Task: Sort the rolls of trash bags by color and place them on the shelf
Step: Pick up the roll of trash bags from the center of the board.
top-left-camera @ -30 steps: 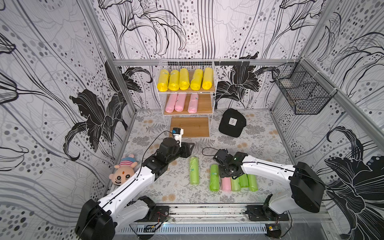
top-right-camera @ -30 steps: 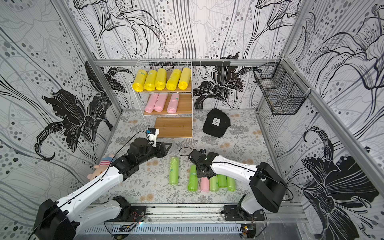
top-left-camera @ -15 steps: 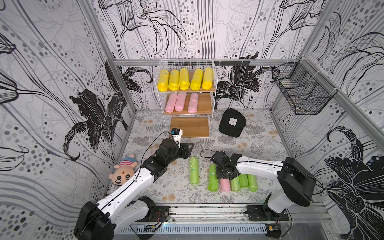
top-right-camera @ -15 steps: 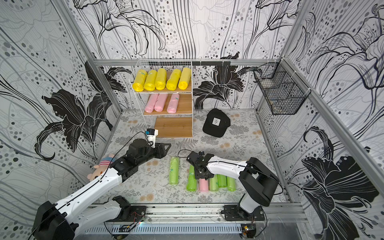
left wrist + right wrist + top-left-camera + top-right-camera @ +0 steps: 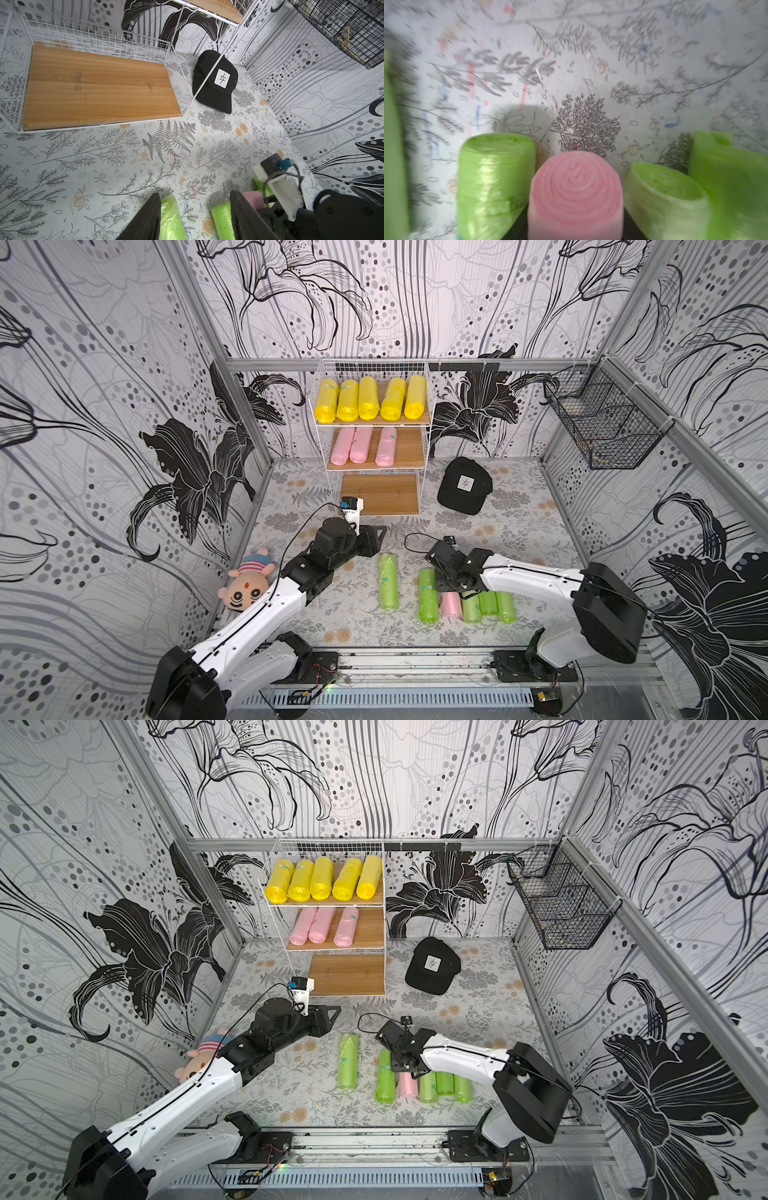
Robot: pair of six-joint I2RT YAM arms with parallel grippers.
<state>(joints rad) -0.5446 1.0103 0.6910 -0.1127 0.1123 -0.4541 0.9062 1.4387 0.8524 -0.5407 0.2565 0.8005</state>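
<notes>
The shelf (image 5: 424, 448) stands at the back wall with several yellow rolls (image 5: 369, 400) on its top board, three pink rolls (image 5: 361, 443) on the middle board and a bare bottom board (image 5: 99, 89). On the floor one green roll (image 5: 387, 580) lies alone. To its right, a pink roll (image 5: 451, 605) lies in a row with several green rolls (image 5: 487, 601). My right gripper (image 5: 446, 587) is shut on that pink roll's (image 5: 575, 193) far end, a dark finger against each side. My left gripper (image 5: 195, 216) hangs open and holds nothing, just beyond the green rolls.
A black cap (image 5: 464, 485) lies right of the shelf. A plush toy (image 5: 247, 587) sits by the left wall beside my left arm. A black wire basket (image 5: 602, 423) hangs on the right wall. The arms' rail (image 5: 415, 664) runs along the front.
My right gripper has come down over the pink roll's far end and its jaws have narrowed onto it. The left arm has stayed still.
</notes>
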